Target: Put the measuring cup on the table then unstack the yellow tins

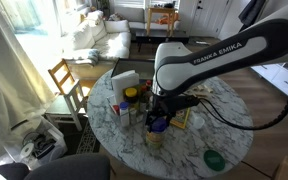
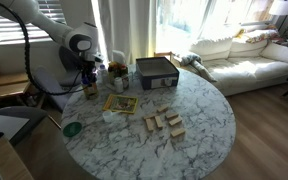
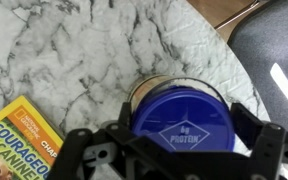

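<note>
Our gripper point(image 3: 181, 128) has its jaws open around the sides of the small blue plastic measuring cup, so it's not holding it yet. The cup is right over the pale yellow round metal tins point(image 3: 144, 87), whose rim peeks out on the far side. The cup and tins touch. It's all close to the edge of the round white marble-look table point(image 3: 74, 50), with a yellow-and-green book point(image 3: 19, 140) lying just left.

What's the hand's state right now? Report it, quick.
Hand: open around the measuring cup, over the yellow tins.
</note>
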